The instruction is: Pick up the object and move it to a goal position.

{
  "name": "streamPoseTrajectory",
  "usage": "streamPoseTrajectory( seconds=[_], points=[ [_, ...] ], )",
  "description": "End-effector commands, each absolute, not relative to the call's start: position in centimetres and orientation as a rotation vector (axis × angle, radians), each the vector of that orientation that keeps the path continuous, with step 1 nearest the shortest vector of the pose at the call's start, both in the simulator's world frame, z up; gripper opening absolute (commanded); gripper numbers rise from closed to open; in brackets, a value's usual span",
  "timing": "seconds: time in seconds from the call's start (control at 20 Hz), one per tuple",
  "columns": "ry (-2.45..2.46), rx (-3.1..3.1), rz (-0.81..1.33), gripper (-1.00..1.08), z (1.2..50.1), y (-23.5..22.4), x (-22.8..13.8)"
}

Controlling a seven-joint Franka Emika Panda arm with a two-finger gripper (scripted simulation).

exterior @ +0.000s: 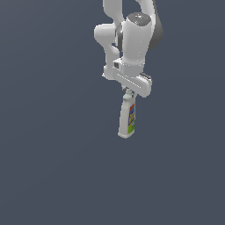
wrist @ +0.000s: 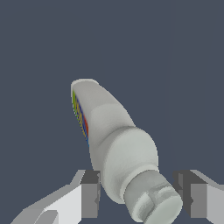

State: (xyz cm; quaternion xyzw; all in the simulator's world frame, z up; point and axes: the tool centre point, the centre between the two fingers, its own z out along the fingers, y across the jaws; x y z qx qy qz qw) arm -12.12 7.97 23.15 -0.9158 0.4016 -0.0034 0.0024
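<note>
The object (exterior: 127, 118) is a small white-grey bottle with a multicoloured label, hanging upright straight below my gripper (exterior: 128, 94) in the exterior view. In the wrist view the bottle (wrist: 109, 127) stretches away from the camera, a little tilted, with its capped neck nearest. My gripper (wrist: 140, 194) has one dark finger pad on each side of the neck and shoulder, and both pads meet the bottle. The gripper is shut on the bottle at its neck. Only a thin strip of the label shows in the wrist view.
A plain dark grey-blue ground fills both views. The white arm (exterior: 132, 39) rises above the gripper to the upper edge of the exterior view.
</note>
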Motion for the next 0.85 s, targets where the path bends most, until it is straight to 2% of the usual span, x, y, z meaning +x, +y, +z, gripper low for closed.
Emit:
streamPoseTrajectory(
  seconds=[0.0, 0.45, 0.8],
  points=[
    [1.263, -2.874, -0.005, -1.0, 23.0, 7.8, -13.0],
    [1.263, -2.874, -0.005, -1.0, 22.6, 7.6, -16.9],
    [1.263, -2.874, -0.005, -1.0, 22.6, 7.6, -18.0]
  ],
)
